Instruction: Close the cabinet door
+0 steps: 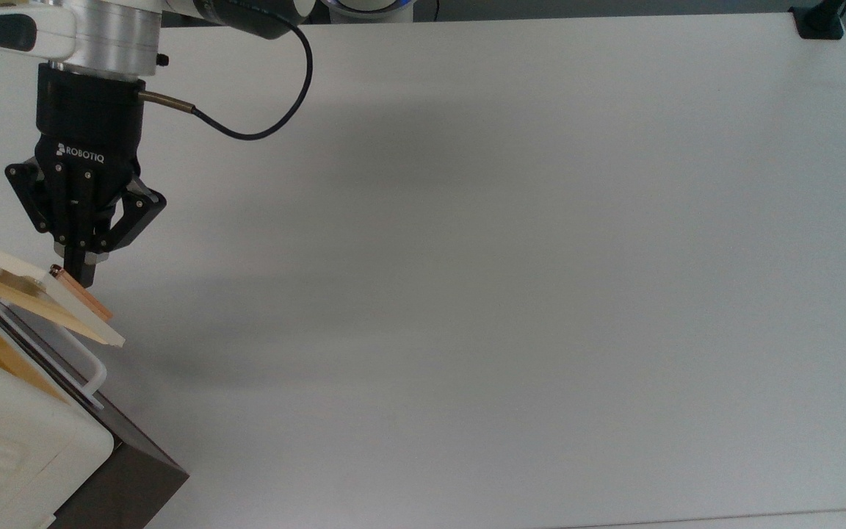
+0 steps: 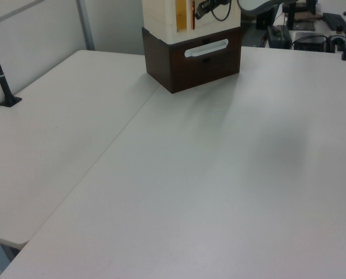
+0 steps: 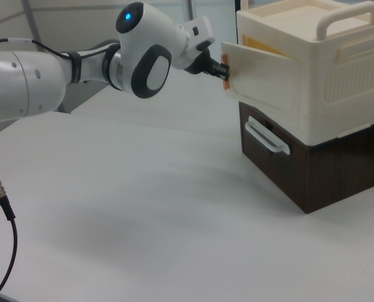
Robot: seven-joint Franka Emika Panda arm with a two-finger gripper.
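Note:
The cream-white cabinet (image 1: 4, 448) stands at the top view's lower left, on a dark brown base (image 1: 129, 485). Its pale cabinet door (image 1: 41, 297) is ajar at a narrow angle, with the free edge pointing out over the table. My gripper (image 1: 84, 278) is shut, and its tips rest against that free edge of the door. In the right view the gripper (image 3: 223, 70) presses the left edge of the door (image 3: 265, 78), which stands slightly off the cabinet (image 3: 325, 56). In the left view the door (image 2: 187, 14) is seen broadly from outside, behind the gripper (image 2: 203, 10).
A white bar handle (image 1: 89, 367) sticks out from the brown base (image 3: 312, 170) below the door. The white table (image 1: 504, 257) spreads wide to the top view's right. A black clamp post (image 1: 819, 22) sits at its far right corner, and another post (image 2: 1, 75) stands at the left view's left.

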